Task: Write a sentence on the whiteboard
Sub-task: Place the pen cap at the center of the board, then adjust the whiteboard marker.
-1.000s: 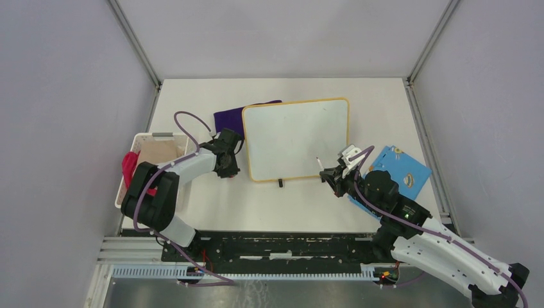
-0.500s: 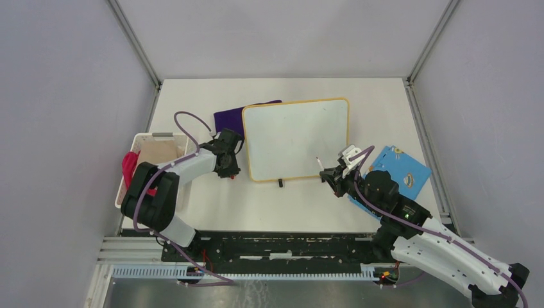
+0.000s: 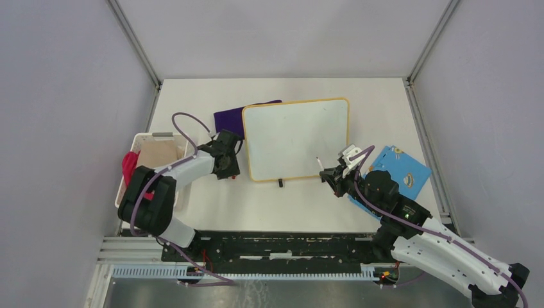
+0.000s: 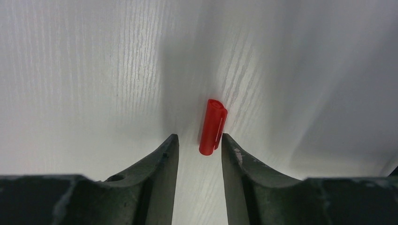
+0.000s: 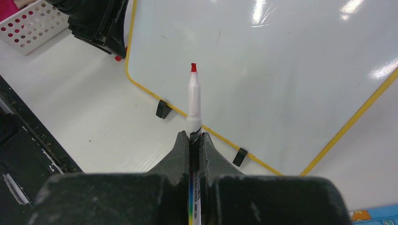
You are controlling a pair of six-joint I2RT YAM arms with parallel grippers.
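Note:
The whiteboard lies flat mid-table, white with a yellow frame and black feet on its near edge. It also shows in the right wrist view. No red writing shows on it, so the sentence is not in view. My right gripper is shut on an uncapped white marker. Its red tip points over the board's near edge. My left gripper is open, low over the table just left of the board. A red marker cap lies loose at its fingertips, beside the right finger.
A white basket with red and tan cloths stands at the left. A purple cloth lies behind the board's left corner. A blue patterned cloth lies right of the board, by my right arm.
My left arm has shifted slightly, its gripper staying by the board's left edge. The right arm and marker have not moved.

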